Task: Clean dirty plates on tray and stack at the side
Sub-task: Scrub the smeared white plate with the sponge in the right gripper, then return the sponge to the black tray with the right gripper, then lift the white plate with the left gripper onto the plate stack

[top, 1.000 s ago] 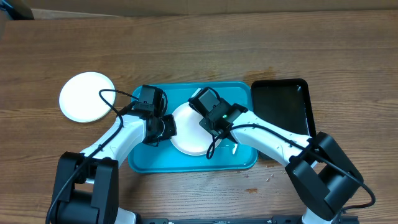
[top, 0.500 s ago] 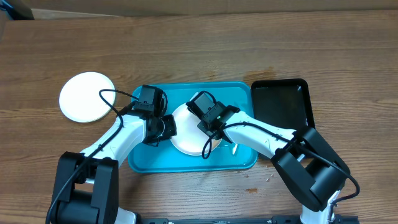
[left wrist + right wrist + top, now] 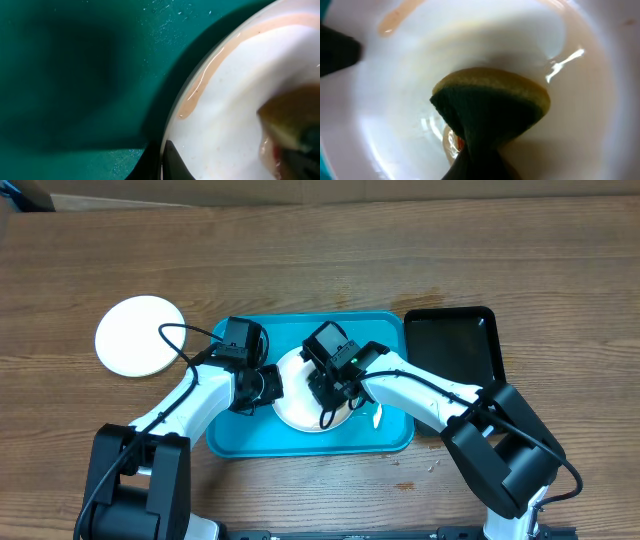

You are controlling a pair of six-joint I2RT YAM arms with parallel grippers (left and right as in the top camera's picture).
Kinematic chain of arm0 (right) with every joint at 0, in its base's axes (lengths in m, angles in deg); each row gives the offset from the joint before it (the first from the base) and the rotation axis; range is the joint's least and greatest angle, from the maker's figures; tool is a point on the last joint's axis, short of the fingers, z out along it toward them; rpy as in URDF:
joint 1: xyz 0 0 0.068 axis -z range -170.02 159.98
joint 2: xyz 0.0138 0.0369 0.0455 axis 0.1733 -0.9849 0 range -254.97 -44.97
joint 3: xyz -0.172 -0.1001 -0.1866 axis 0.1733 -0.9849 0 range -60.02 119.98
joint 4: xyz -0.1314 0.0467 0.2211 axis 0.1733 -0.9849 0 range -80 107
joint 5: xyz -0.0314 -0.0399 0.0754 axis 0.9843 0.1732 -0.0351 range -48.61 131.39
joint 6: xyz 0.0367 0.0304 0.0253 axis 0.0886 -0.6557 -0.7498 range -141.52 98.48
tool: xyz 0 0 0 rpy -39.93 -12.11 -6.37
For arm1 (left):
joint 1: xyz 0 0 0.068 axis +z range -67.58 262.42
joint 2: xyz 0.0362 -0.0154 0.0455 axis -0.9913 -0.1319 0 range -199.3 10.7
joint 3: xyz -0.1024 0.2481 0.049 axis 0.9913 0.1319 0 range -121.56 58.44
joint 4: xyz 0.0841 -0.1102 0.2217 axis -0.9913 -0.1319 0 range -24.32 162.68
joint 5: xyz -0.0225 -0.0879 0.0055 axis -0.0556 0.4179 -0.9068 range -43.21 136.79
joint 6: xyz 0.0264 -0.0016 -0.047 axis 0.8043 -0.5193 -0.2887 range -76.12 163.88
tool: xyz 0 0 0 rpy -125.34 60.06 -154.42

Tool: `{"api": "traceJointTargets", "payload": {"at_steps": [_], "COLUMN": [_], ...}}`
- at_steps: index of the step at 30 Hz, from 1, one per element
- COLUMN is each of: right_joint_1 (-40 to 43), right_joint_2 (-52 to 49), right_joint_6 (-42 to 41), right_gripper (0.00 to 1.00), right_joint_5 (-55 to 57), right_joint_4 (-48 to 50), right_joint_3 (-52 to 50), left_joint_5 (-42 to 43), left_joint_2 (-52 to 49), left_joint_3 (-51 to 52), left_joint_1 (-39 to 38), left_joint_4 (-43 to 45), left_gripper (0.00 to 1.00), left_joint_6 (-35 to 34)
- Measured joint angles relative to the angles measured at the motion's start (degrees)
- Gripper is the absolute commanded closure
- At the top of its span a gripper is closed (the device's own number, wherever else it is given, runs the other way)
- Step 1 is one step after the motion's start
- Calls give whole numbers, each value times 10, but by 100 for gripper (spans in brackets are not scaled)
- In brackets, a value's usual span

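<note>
A white plate (image 3: 293, 405) lies in the turquoise tray (image 3: 250, 435). My left gripper (image 3: 268, 385) is shut on this plate's left rim; the left wrist view shows its jaws (image 3: 167, 160) pinching the rim, a pinkish smear along the plate (image 3: 235, 100), and the tray floor (image 3: 75, 75). My right gripper (image 3: 322, 390) is shut on a yellow and dark green sponge (image 3: 490, 105) and presses it onto the wet plate (image 3: 470, 40). The sponge also shows in the left wrist view (image 3: 290, 120). A second white plate (image 3: 140, 335) lies on the table at the left.
A smaller black tray (image 3: 455, 350) lies just right of the turquoise tray. A small pale green-white sliver (image 3: 378, 418) shows beside my right arm inside the tray; I cannot tell what it is. Both arms reach over the tray.
My right gripper has shifted the sponge slightly left and down over the plate. The left gripper has kept its hold on the rim.
</note>
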Motion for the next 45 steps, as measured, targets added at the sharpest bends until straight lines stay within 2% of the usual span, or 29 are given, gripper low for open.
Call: {"api": "traceJointTargets", "payload": {"at_steps": [7,11,16,18,23,26,30,36,38,41,45], "right_joint_1": [12,59,148,191,278,305,323,331,330,331,331], "right_joint_2": [-7,-5,39,70,113,113,113,112,112,112,114], "right_joint_6": [-66,-77,-81,-73,-57,-65,-86,-115,-121,-133,-134], "right_gripper": [96,96,96,96,96,96,96,95,88,63,48], "right_joint_5": [-119,-207,-246,-245,-155,-47,60,125,134,144,151], "right_joint_4": [35,28,-30,-90,-276,-332,-312,-187,-150,-104,-82], "right_joint_3": [4,61,119,128,132,115,52,-75,-106,-138,-143], "left_joint_5": [0,0,2,2,-3,-16,-36,-88,-123,-186,-292], "left_joint_2": [0,0,0,0,0,0,0,34,57,90,125], "left_joint_3": [0,0,0,0,0,-6,-20,-70,-92,-121,-148], "left_joint_1": [0,0,0,0,0,0,0,0,0,-2,-27], "left_joint_4": [0,0,0,0,-4,-22,-55,-120,-146,-183,-219], "left_gripper": [96,96,96,96,96,96,96,96,96,96,96], "left_joint_6": [0,0,0,0,0,0,0,0,0,0,0]}}
